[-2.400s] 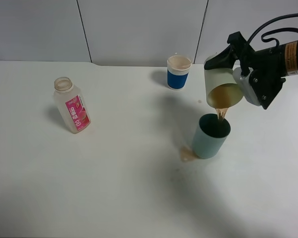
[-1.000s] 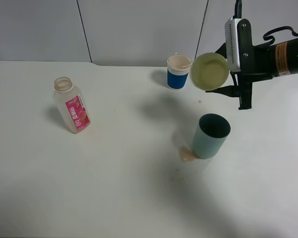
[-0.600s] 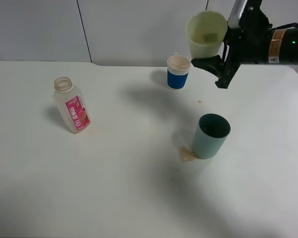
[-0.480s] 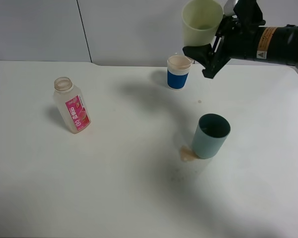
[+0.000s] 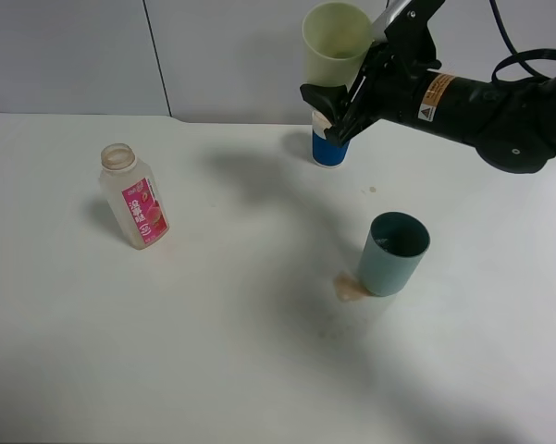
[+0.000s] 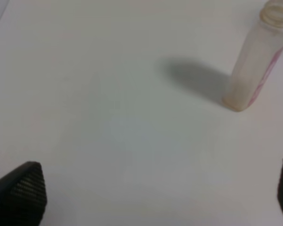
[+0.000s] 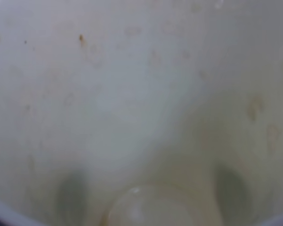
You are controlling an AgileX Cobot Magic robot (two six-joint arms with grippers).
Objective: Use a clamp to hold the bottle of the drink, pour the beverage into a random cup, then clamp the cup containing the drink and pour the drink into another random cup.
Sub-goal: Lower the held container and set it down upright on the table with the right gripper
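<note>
Spilled drink [image 5: 350, 290] marks the table [image 5: 213, 351] nearest the camera, a small brownish puddle touching the base of the teal cup [image 5: 393, 253], which stands upright and open toward the right of the high view. Left of it, well apart, the bottle [image 5: 133, 196] stands uncapped with its pink label facing forward; the left wrist view shows the same bottle [image 6: 257, 57] upright with its shadow thrown to one side. In that wrist view the left gripper [image 6: 150, 197] is spread wide, only the dark tips at the two edges of the frame showing, with bare table between them. Farther back, a blue-and-white cup [image 5: 329, 148] stands near the table's rear edge. Above it, held high in the air, the right gripper [image 5: 344, 92] pinches the pale yellow cup [image 5: 335, 42], upright with its mouth up. The right wrist view is filled by that cup's inside wall [image 7: 141, 94], speckled with brown droplets.
</note>
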